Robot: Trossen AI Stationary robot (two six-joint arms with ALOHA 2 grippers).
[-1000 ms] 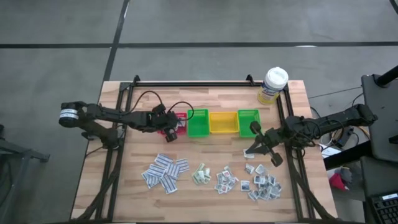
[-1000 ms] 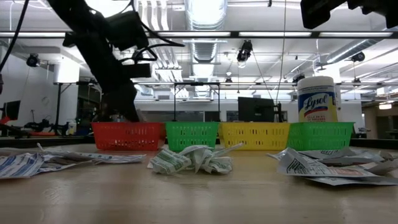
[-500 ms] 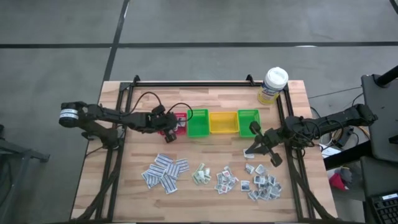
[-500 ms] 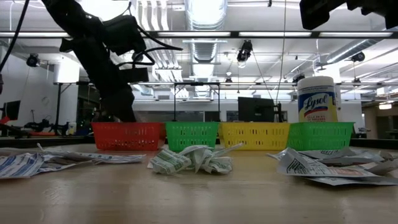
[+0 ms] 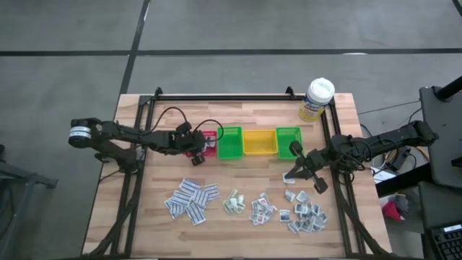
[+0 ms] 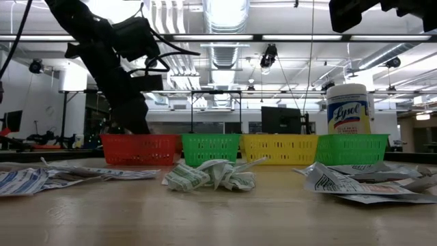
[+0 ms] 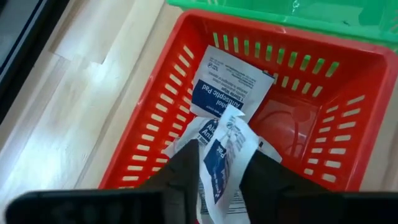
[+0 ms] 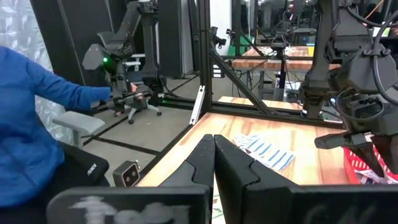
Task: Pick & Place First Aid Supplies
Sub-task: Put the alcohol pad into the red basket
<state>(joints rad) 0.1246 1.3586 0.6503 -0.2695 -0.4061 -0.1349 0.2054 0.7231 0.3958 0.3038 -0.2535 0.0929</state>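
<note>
The counter point(image 5: 238, 119) was a pale wood-plank top framed by black rails, standing on a grey concrete floor point(image 5: 216, 29). A row of small bins ran across its middle: a red bin point(image 7: 155, 124), a green bin point(image 5: 229, 143), a yellow bin point(image 5: 259, 142) and another green one. A white-capped bottle point(image 5: 316, 98) stood at the far right corner. The first aid supplies point(image 5: 245, 205) lay in loose heaps along the near edge.

The left pincer point(image 7: 219, 171) hung over the red bin, its fingers narrowly parted on either side of a white packet point(image 7: 225, 152) with blue print, above others already in the bin. The right pincer point(image 8: 214, 149) was closed and empty, above the counter near its right edge.

Beyond the counter were ceiling ducts and strip lights point(image 6: 225, 14), and a person's blue sleeve point(image 8: 37, 99) in the right wrist view.
</note>
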